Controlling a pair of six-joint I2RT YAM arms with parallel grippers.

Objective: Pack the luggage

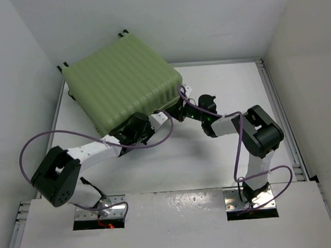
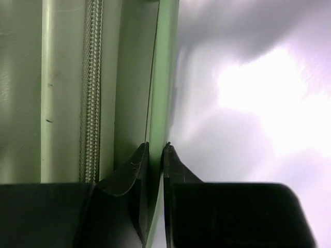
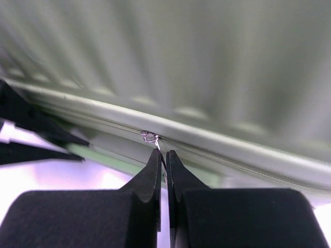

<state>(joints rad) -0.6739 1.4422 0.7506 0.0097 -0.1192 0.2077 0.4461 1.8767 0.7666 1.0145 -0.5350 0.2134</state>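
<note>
Luggage (image 1: 124, 84) lies closed, far-left on worktop (image 1: 225, 92). Your left fingers (image 2: 129, 173) clamp its thin green carry handle; right fingers (image 3: 147, 178) pinch the zipper pull (image 3: 150, 137). Zip track (image 2: 90, 77) runs along the near side, so right arm likely leads.

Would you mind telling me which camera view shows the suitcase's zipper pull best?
The right wrist view: the small metal zipper pull sits close and centred, just above the fingers. The left wrist view shows only the zipper's teeth, no pull. In the top view it cannot be made out.
</note>
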